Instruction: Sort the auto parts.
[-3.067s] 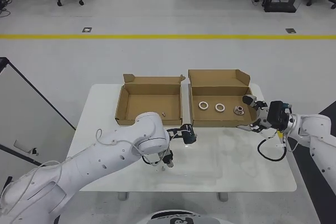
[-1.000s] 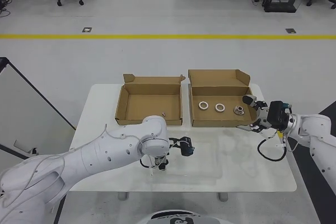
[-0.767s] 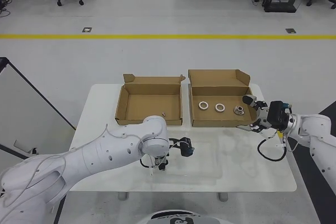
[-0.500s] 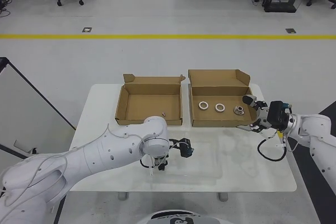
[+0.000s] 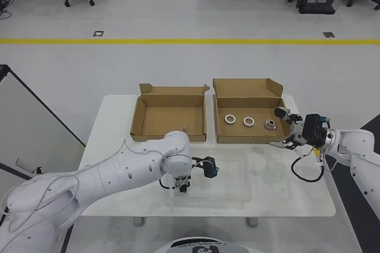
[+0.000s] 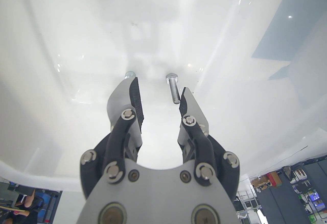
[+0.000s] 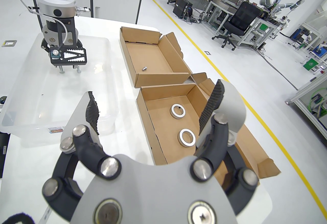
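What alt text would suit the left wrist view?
The left gripper, fingers open, hangs low in a clear bin, with a bolt lying between its fingertips, close to one. A second bolt shows its head past the other finger.

Legible text: none.

1. Sticker [image 7: 55, 130], on the outer wall of the clear bin [image 7: 15, 117] standing on the worktop [image 7: 132, 158]. The print is too small to read (a small coloured patch is all that can be made out).
2. Narrow white label [image 7: 3, 149], on a dark object beside the bin. The characters are not legible.
3. Square green sign [image 7: 310, 64], in the room behind. Its white mark cannot be made out.
4. Square floor plate [image 5: 98, 33] and a second floor plate [image 5: 329, 35], both just beyond the yellow floor line [image 5: 190, 41]. No markings can be read on either.
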